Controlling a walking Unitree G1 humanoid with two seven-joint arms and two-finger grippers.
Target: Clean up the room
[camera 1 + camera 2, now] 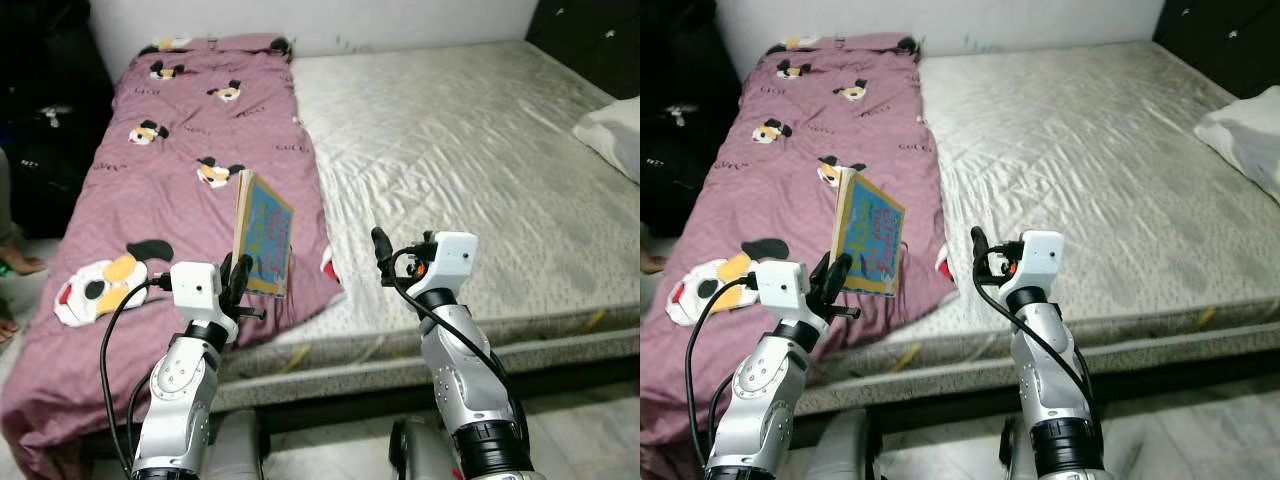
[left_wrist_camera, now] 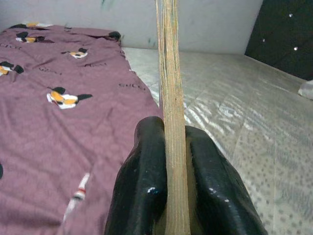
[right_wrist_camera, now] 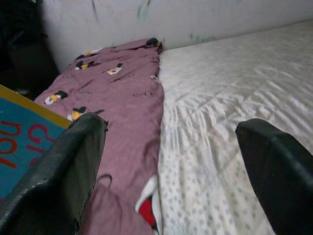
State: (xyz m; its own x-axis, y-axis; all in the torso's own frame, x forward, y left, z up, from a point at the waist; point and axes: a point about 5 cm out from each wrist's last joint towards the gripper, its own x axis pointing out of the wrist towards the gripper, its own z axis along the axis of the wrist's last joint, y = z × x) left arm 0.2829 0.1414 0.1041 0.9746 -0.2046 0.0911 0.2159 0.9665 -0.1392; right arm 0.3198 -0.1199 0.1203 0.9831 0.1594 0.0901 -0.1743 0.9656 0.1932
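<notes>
Gripping a book (image 1: 263, 235) above the bed (image 1: 450, 150), the left hand (image 1: 236, 279) hasn't stowed it yet; right hand (image 1: 381, 243) open.

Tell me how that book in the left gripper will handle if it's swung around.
The book looks thick and stiff, so it probably won't flex much. The left gripper pinches only its lower edge, with the book standing upright above it, so it may pivot or droop if swung fast. It seems light; slipping looks unlikely with both fingers pressed against its sides.
</notes>
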